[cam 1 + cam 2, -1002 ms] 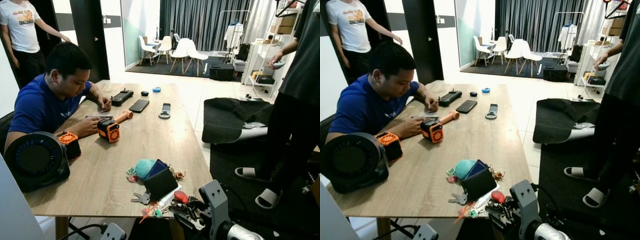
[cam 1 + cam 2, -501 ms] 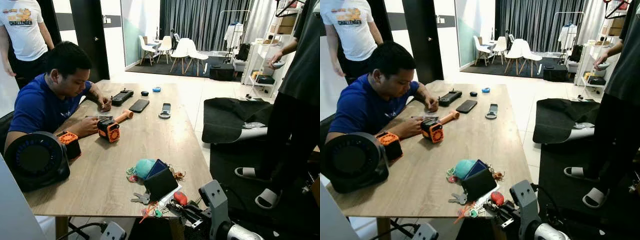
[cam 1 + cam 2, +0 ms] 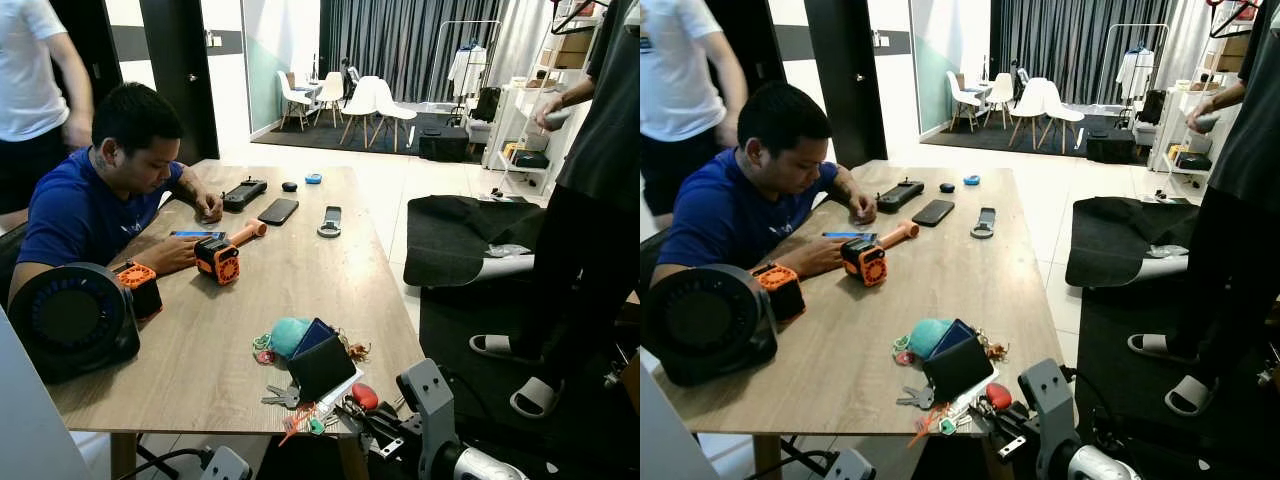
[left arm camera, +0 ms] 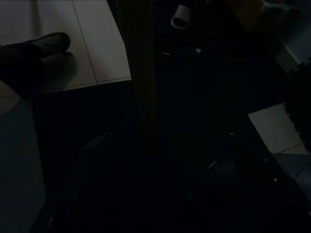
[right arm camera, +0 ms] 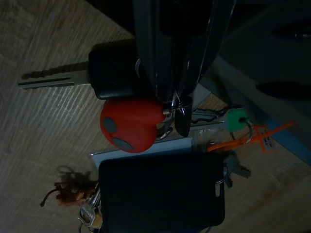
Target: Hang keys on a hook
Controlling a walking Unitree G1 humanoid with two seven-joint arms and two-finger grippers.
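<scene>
The right end effector [image 5: 177,104] sits at the near edge of the desk [image 3: 290,290], its two black fingers [image 5: 163,58] pressed together over the metal ring of the keys [image 5: 131,124], which lie on the desk with a red fob and a black-headed key just beside the black wallet [image 3: 322,368]. Around that wallet lie a teal pouch [image 3: 286,335] on its far side, a loose silver key [image 3: 283,398] and an orange tag toward the robot's left. The left end effector hangs in deep shade under the desk, and I cannot tell how its fingers stand.
</scene>
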